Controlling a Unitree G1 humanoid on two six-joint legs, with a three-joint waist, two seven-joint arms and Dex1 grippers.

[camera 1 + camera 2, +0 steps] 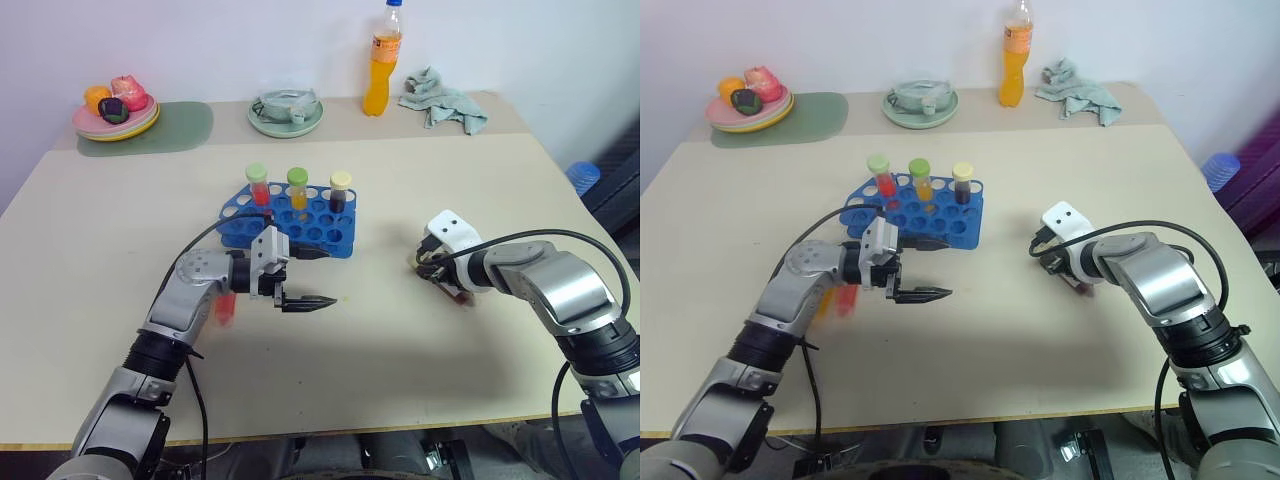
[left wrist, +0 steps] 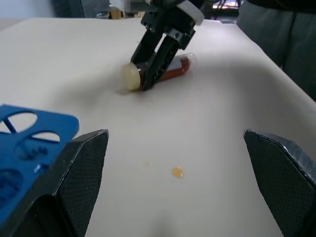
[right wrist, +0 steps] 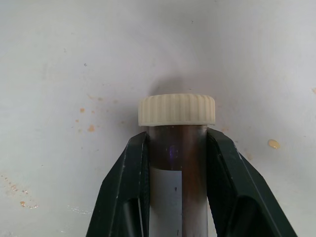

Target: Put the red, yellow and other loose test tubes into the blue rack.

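Both arms reached in from the bottom of the frame over the table (image 1: 120, 260). At lower left, the left arm bent across toward the middle, its wrist turned so the left gripper (image 1: 300, 281) pointed nearly level to the right, fingers spread wide with nothing between them, just below the rack (image 1: 300, 228). From the lower right, the right arm curved inward, forearm crossing to the left and wrist angled down at the tabletop. There the right gripper (image 3: 173, 163) was clamped on a brown tube (image 3: 177, 148) with a cream cap (image 3: 177, 109), and in the left wrist view that tube lay on its side on the table, right of centre and well apart from the rack.

Three more tubes stood upright in the rack's far row, above centre: a red tube (image 1: 258, 185), a yellow tube (image 1: 298, 190) and a dark tube (image 1: 340, 192). A small orange drop (image 2: 177, 172) sat on the table between the grippers.
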